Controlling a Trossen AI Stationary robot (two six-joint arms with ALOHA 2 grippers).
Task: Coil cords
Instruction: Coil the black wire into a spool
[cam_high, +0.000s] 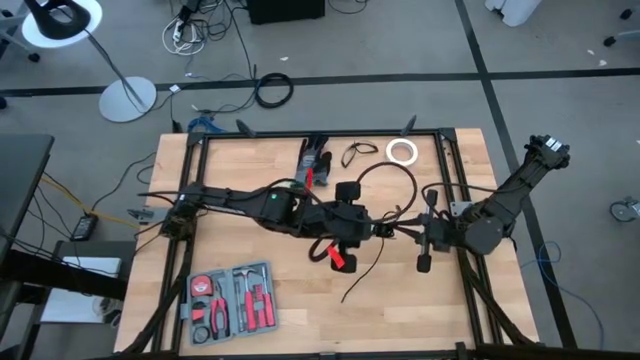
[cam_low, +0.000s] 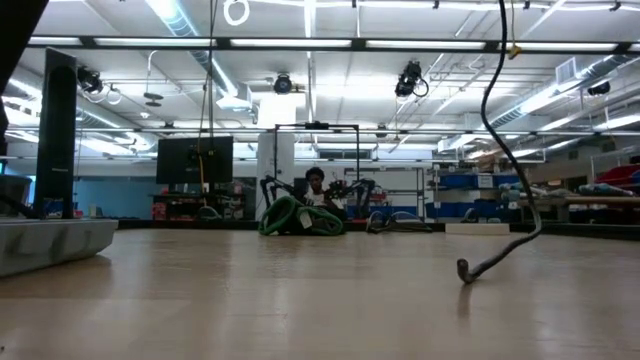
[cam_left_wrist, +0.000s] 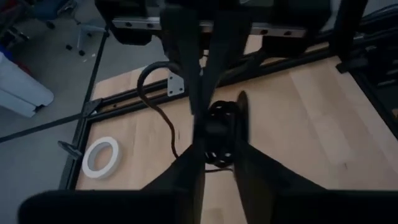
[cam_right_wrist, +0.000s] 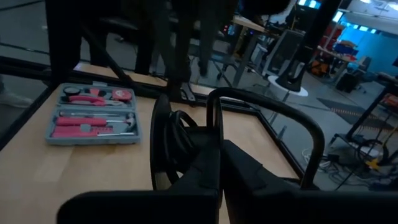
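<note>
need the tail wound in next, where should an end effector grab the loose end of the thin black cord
Near the free tip of the thin black cord's loose tail, coming straight down from above: that stretch lies flat on bare wooden tabletop, clear of both arms and the grey tool case.

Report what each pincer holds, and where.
Left pincer grips the coiled bundle across its rim; right pincer appears to pinch the loose arc just beside that bundle.

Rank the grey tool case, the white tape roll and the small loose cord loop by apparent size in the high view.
1. Grey tool case, clearly largest.
2. and 3. White tape roll and small loose cord loop: they look about alike in footprint, so I won't rank them.
</note>
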